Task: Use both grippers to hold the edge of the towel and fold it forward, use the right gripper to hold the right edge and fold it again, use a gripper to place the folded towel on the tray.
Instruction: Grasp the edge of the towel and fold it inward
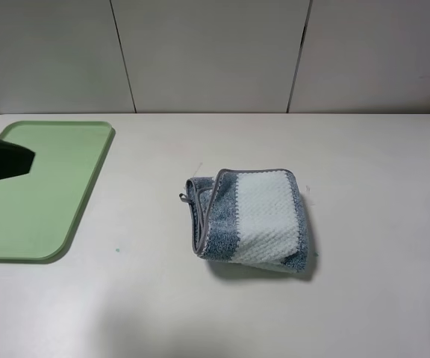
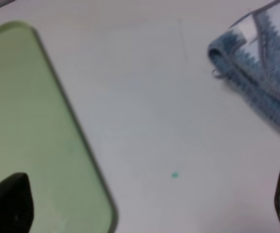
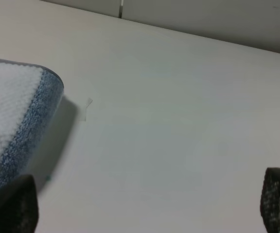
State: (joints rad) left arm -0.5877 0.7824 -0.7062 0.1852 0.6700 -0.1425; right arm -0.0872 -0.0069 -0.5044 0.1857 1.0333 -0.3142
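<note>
The striped blue-grey and white towel lies folded into a small packet in the middle of the table, its grey hem and small loop on its left side. The pale green tray lies flat at the far left with nothing on it. Part of my left arm hangs over the tray at the left edge. In the left wrist view my left gripper is open and empty, between the tray and the towel. My right gripper is open and empty, just right of the towel; it is out of the high view.
A white panelled wall closes the back of the white table. A tiny green speck lies on the table between tray and towel, and also shows in the left wrist view.
</note>
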